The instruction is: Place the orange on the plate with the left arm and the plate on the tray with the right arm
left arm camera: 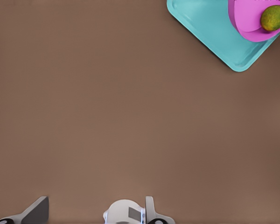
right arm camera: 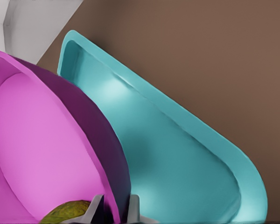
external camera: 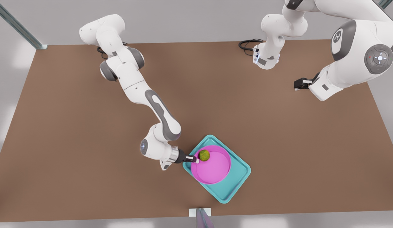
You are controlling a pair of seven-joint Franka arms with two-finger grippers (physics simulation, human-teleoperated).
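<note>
Right now I have the right gripper (external camera: 194,159) down at the near rim of the plate (external camera: 215,171), its fingers (right arm camera: 94,209) pinched on that rim, one inside the dish and one outside. Just past the inner finger, almost touching it, the orange (external camera: 204,155) sits inside the plate. Beneath and beyond the gripper lies the tray (external camera: 239,177); the plate rests within it, and in the right wrist view the tray's bare floor stretches away from the fingers to its far rounded rim. I can read no lettering on any of these. Well apart, on the front view's right, my left gripper (external camera: 298,84) hangs above the bare table (external camera: 73,152) and waits; I cannot tell how far it is parted.
</note>
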